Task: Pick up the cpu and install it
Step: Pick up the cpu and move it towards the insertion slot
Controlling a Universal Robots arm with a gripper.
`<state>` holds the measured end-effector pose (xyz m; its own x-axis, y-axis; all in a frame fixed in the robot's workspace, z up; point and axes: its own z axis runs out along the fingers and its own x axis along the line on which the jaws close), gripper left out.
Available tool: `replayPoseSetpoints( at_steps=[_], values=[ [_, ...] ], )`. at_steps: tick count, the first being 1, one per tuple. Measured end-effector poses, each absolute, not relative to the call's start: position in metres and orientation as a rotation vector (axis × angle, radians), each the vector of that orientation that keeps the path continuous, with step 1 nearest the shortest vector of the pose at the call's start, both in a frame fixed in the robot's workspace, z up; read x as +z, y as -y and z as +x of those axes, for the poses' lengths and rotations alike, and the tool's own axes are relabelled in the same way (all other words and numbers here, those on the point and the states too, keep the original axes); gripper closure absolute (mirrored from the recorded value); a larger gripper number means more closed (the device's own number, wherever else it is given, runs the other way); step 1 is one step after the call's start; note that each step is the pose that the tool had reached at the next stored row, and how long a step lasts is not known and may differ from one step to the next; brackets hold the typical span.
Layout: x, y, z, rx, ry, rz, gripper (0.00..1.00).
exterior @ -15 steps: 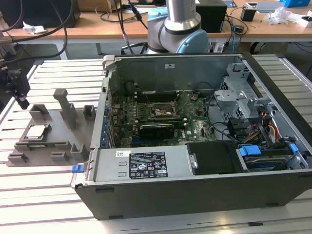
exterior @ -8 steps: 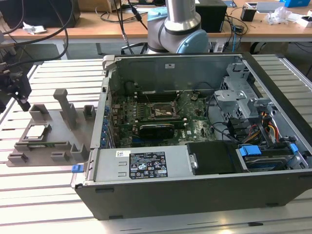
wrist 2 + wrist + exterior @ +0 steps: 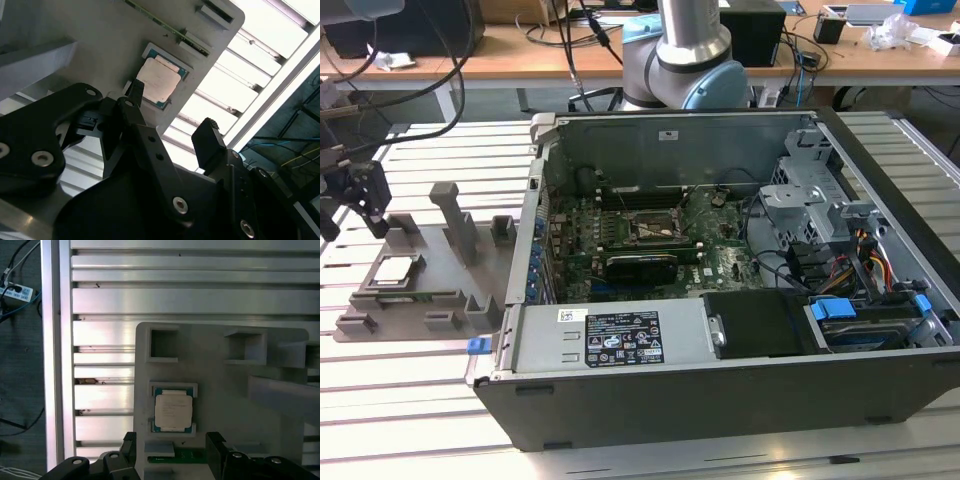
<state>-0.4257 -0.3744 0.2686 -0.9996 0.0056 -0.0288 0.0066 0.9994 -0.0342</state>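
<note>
Work was at the pick-up step, I think. The gripper [image 3: 171, 440] hung over the grey holder [image 3: 225, 405] at the exterior view's left, well apart from the computer case [image 3: 720, 400]. Its two fingers were partly open and held nothing. The cpu [image 3: 173, 410] lay flat in its little square pocket in the holder, shiny side up, not yet lifted. In both wrist views it sat just past the fingertips, not between them. To do this step well, the gripper likely had to line up so one finger stood on each side of the chip, come down straight, and squeeze only the thin edges, softly. The pocket walls sat close around the chip, so a crooked grab could bump them or tip the chip. The chip would need to be kept level for the socket [image 3: 655, 228] inside the case.
</note>
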Motion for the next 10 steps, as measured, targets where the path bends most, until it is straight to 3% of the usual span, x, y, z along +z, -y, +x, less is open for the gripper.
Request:
replayPoseSetpoints(
  at_steps=[10],
  values=[
    [0.2622,0.3744,-0.4256,-0.053,-3.112,0.009,0.34]
  ],
)
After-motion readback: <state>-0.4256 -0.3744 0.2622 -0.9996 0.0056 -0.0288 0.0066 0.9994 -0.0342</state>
